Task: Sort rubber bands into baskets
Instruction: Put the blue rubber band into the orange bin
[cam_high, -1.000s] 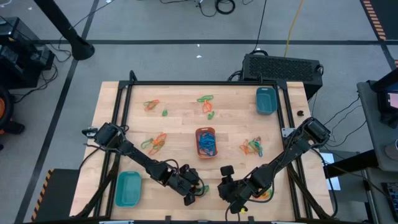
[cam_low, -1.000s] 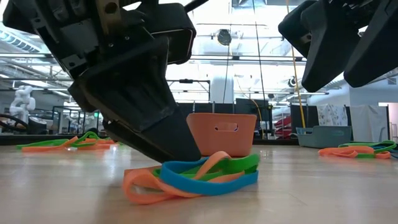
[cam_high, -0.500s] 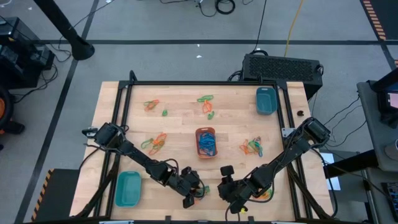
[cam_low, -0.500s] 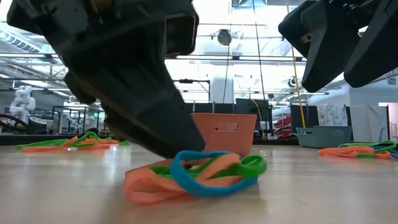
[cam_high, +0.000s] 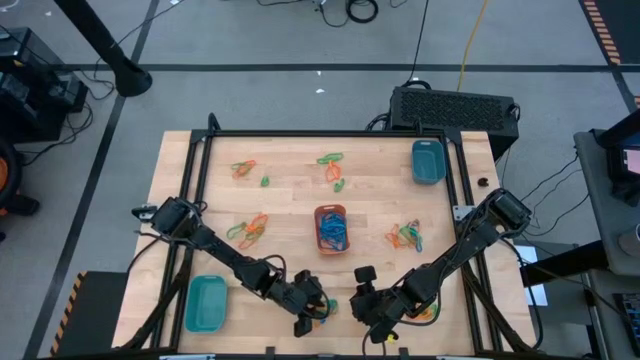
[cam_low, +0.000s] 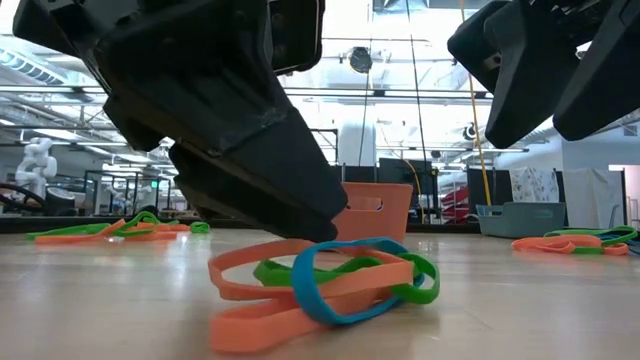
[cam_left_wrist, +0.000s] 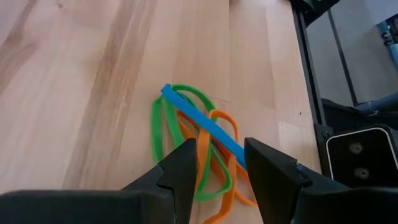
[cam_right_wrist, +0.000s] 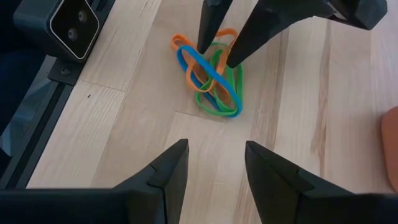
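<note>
A tangle of rubber bands (cam_right_wrist: 212, 78), orange, blue and green, lies near the table's near edge (cam_high: 330, 306). My left gripper (cam_left_wrist: 214, 155) stands open over it, fingers slanting down into the tangle (cam_low: 330, 290). My right gripper (cam_right_wrist: 214, 155) hangs open just to the tangle's right (cam_high: 362, 303), touching nothing. The orange basket (cam_high: 331, 228) at the table's middle holds blue bands. One teal basket (cam_high: 207, 303) sits near left, another (cam_high: 427, 161) far right. My left gripper comes at the tangle slanting down from the table's left, fingers apart. One fingertip (cam_right_wrist: 203, 48) sits on the orange and blue bands, the other (cam_right_wrist: 231, 61) on a green one. The blue band (cam_left_wrist: 211, 129) runs between the fingers. An orange loop (cam_low: 250, 266) and the blue band stand raised; the rest lies on the table.
More mixed band heaps lie at left of middle (cam_high: 250, 229), right of middle (cam_high: 405, 236), far left (cam_high: 243, 168) and far middle (cam_high: 333, 165). A black frame rail (cam_high: 330, 133) rims the table. Bare wood lies between the heaps.
My left gripper has tipped and turned at the wrist while rising and shifting a little, still open. The tangle under it has been stirred: it lay flat, and now the blue band stands up as a loop, an orange loop has risen, and the heap has spread.
</note>
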